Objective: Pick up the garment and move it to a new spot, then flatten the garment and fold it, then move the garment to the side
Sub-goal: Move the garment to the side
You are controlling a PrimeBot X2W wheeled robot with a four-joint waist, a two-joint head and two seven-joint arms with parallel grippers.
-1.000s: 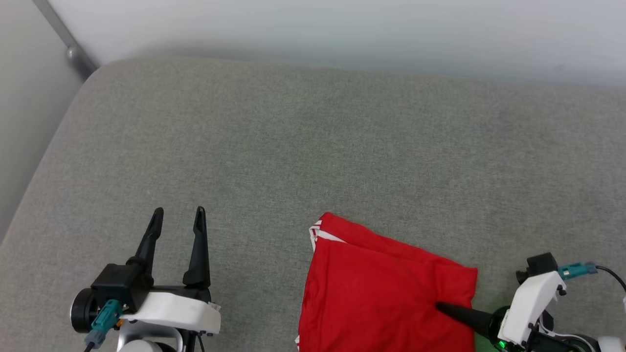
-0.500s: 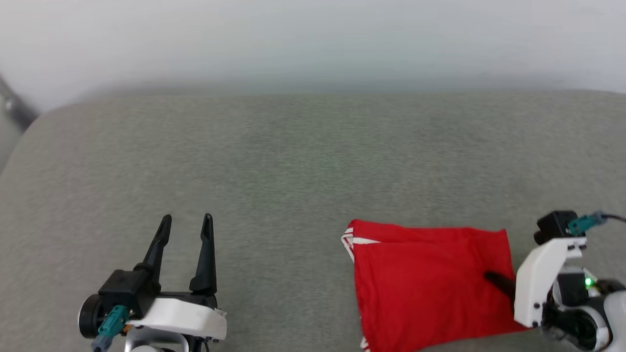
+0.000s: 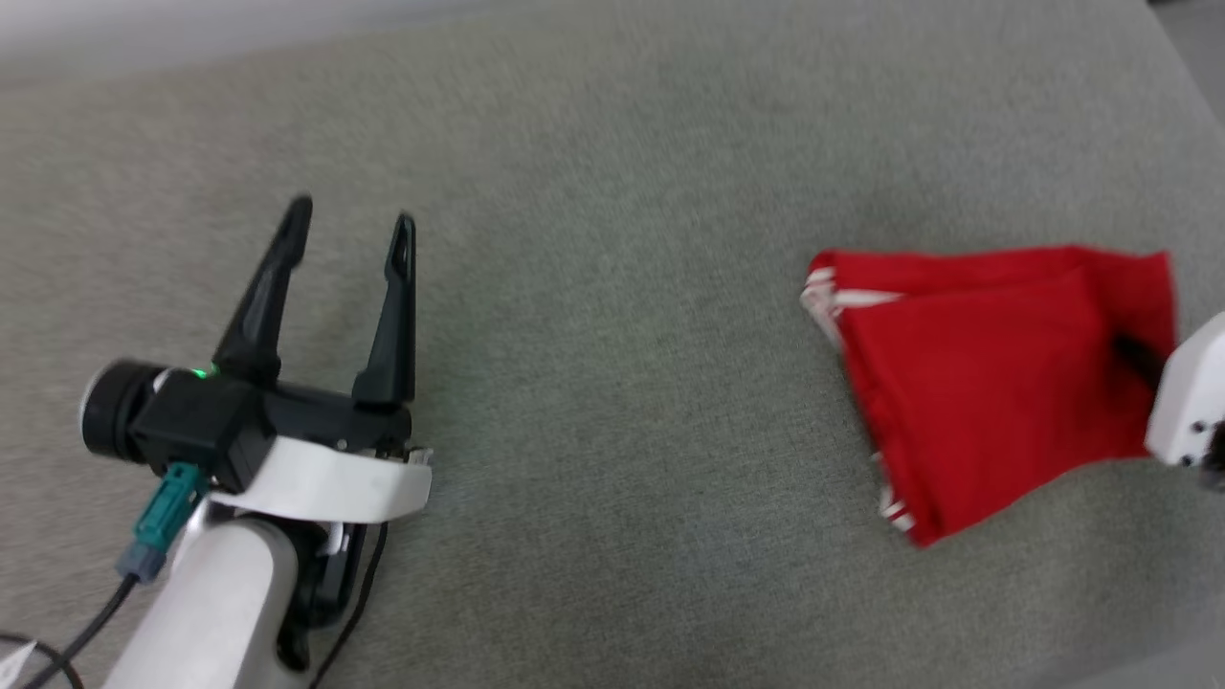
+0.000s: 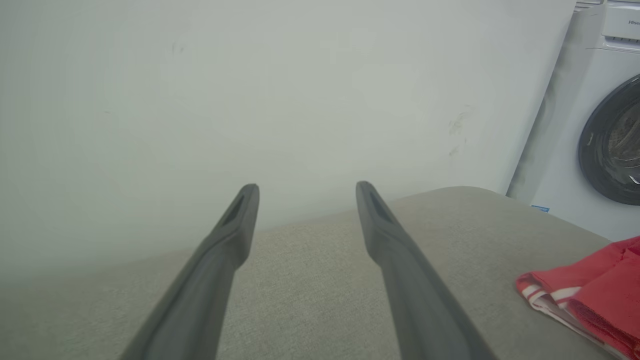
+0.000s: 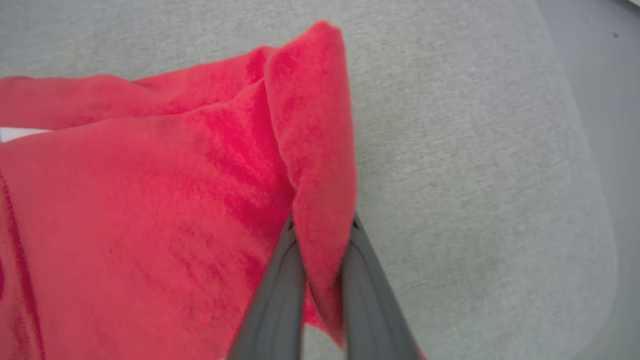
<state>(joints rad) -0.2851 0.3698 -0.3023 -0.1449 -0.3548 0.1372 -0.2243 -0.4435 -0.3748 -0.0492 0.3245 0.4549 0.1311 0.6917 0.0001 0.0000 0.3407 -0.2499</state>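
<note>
The garment (image 3: 986, 383) is a folded bright red cloth with white striped edging, lying at the right of the grey cushion (image 3: 612, 239). My right gripper (image 5: 322, 227) is shut on the garment's (image 5: 150, 200) right edge, with a ridge of red cloth pinched between its two dark fingers. In the head view only its white wrist and one dark finger (image 3: 1137, 356) show at the right edge. My left gripper (image 3: 349, 215) hovers open over bare cushion at the left, far from the garment (image 4: 595, 295). Nothing sits between the left gripper's fingers (image 4: 240, 220).
A pale wall (image 4: 280, 100) rises behind the cushion. A white washing machine (image 4: 600, 125) with a dark round door stands past the cushion's far right corner. The cushion's rounded right edge (image 5: 595, 200) drops to grey floor close to the right gripper.
The head camera has swung, so the whole picture has shifted. My right gripper has pulled the garment by its edge towards the cushion's right side. The left gripper stays open.
</note>
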